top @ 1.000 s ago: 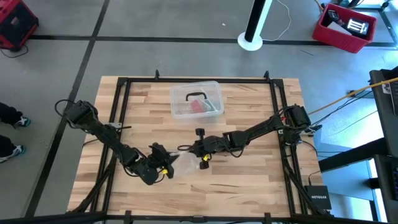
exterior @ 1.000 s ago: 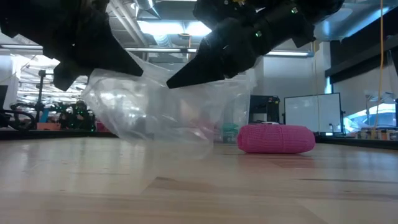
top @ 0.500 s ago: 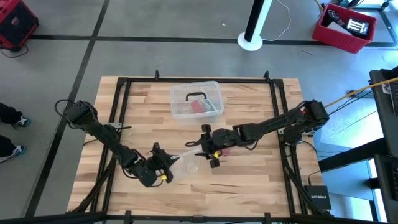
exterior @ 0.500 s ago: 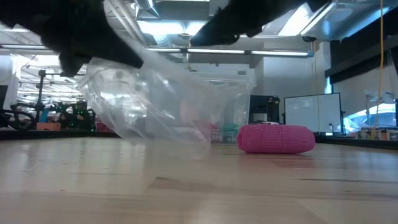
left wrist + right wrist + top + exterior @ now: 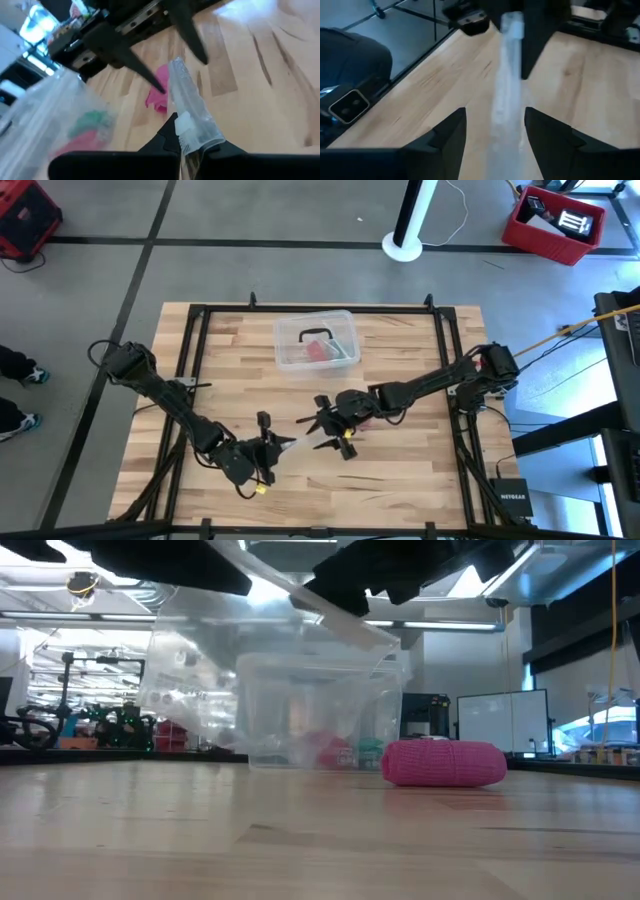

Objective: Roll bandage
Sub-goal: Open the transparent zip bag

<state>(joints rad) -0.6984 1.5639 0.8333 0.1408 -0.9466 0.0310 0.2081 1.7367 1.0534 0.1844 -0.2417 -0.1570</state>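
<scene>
The bandage is a small pink roll [image 5: 445, 762] lying on its side on the table; it also shows in the left wrist view [image 5: 159, 92]. In the high view my right arm hides it. My left gripper [image 5: 272, 448] is shut on the crumpled clear plastic wrapper [image 5: 200, 690], which is held above the table. The wrapper runs as a narrow strip [image 5: 507, 75] toward my right gripper [image 5: 322, 428], which is open. The strip's far end [image 5: 175, 67] lies between the right gripper's spread fingers; whether it touches them I cannot tell. My left gripper pinches one end of the clear wrapper [image 5: 192, 132] between its two fingers. The wrapper is lifted clear of the table and stretches away from the fingers as a bunched strip of several layers toward my right gripper.
A clear plastic box [image 5: 316, 340] with pink and green contents stands at the table's far middle, behind the wrapper in the low view [image 5: 310, 725]. A black frame [image 5: 200, 315] runs along the table's edges. Bare wood lies in front of the grippers.
The wrapper has gone up off the table and has been drawn out from a loose bag shape into a narrow strip between the two grippers. My left gripper has moved a little toward the table's near edge, still holding it. The pink roll has stayed where it was.
</scene>
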